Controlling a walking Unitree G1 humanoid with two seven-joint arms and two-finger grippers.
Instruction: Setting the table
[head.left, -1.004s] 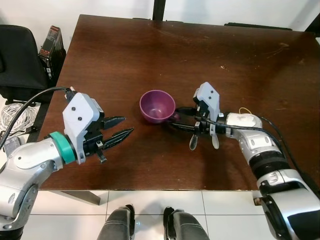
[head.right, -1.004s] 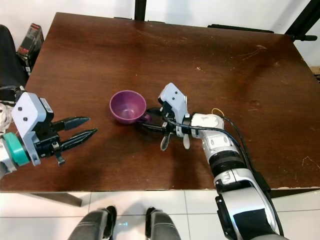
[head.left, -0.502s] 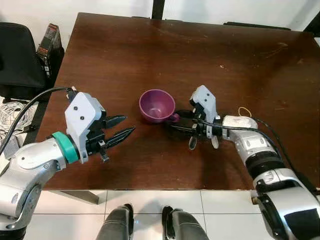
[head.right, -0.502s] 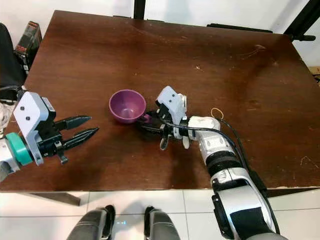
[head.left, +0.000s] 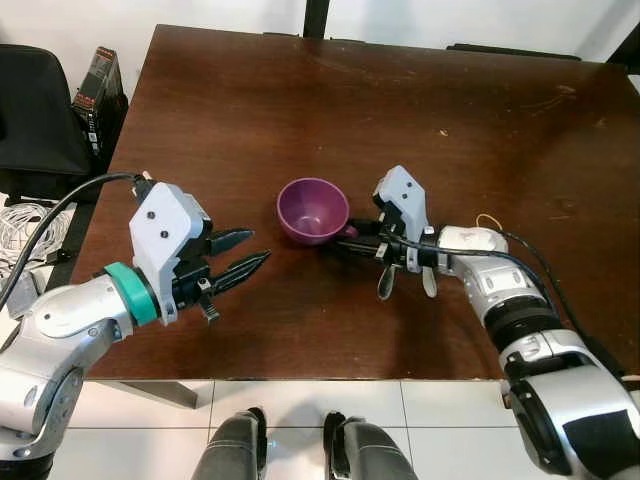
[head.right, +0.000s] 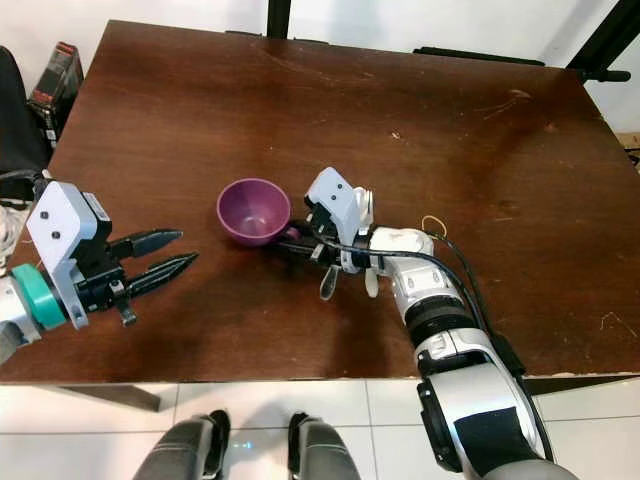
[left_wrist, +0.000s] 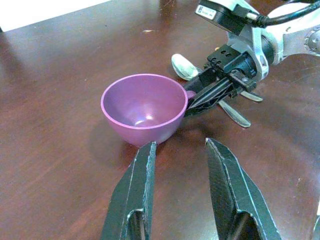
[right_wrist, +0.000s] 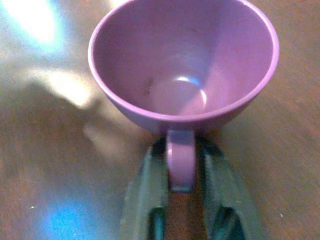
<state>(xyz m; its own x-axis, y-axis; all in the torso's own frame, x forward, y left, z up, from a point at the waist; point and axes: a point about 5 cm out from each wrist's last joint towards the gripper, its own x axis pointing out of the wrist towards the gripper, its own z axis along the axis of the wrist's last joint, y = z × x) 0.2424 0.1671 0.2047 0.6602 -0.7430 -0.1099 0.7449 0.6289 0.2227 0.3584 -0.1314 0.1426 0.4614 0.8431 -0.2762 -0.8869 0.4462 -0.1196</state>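
Just ahead of the right gripper (head.right: 300, 243), on the dark brown wooden table (head.left: 300, 100), stands a purple cup (head.left: 313, 210), upright, round and smooth-walled, with a glossy inside that catches a spot of light. In the right wrist view the two black fingers (right_wrist: 145, 190) lie close on either side of the cup's small loop handle (right_wrist: 180, 162), narrowed about it; whether they press it firmly cannot be told. The cup rests on the tabletop, whose polished grain shows faint scratches and pale marks toward the far side.

Under the right gripper's silver wrist lie two metal spoons (head.left: 386, 284), their handles pointing toward the near edge of the table; the left wrist view shows one rounded spoon bowl (left_wrist: 183, 66) behind the fingers. Just beyond the right forearm lies a thin yellowish rubber band (head.left: 487, 221).

The left gripper (head.left: 243, 254) hovers on the other side of the cup, well apart from it, its two tapered black fingers (left_wrist: 137, 192) parted and holding nothing, pointing at the cup. Its housing is white with a teal ring at the wrist.

Off the table's left edge stand a black chair (head.left: 40, 110), a stack of boxes (head.left: 98, 90) and a coil of white cable (head.left: 25, 235) on the floor. The robot's two feet (head.left: 300, 450) stand on pale tiles below the near edge.
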